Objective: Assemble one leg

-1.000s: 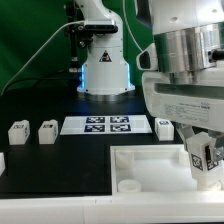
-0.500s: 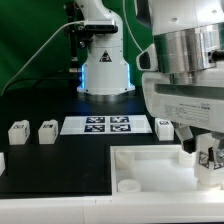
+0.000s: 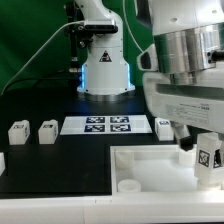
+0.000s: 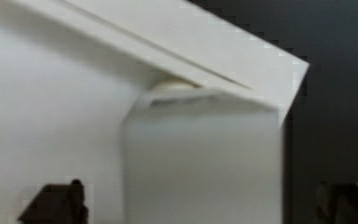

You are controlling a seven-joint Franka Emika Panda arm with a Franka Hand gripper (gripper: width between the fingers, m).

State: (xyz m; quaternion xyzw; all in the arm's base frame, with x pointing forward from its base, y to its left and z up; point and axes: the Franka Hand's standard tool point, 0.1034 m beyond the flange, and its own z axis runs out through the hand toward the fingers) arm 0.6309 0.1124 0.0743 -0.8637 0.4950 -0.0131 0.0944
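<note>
In exterior view only, leg's tag (image 3: 209, 156)

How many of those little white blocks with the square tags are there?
4: two blocks at the exterior view's left, one beside the marker board, one over the tray. Others may be hidden.

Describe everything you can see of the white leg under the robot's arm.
The leg is a small white block, plastic by its look, with a black-and-white square tag on the face toward the exterior camera. It is over the big white tray, near the exterior view's right edge, under the arm's metal end. In the wrist view its far end meets the tray's raised corner. The dark fingers stand on either side; they do not press it.
</note>
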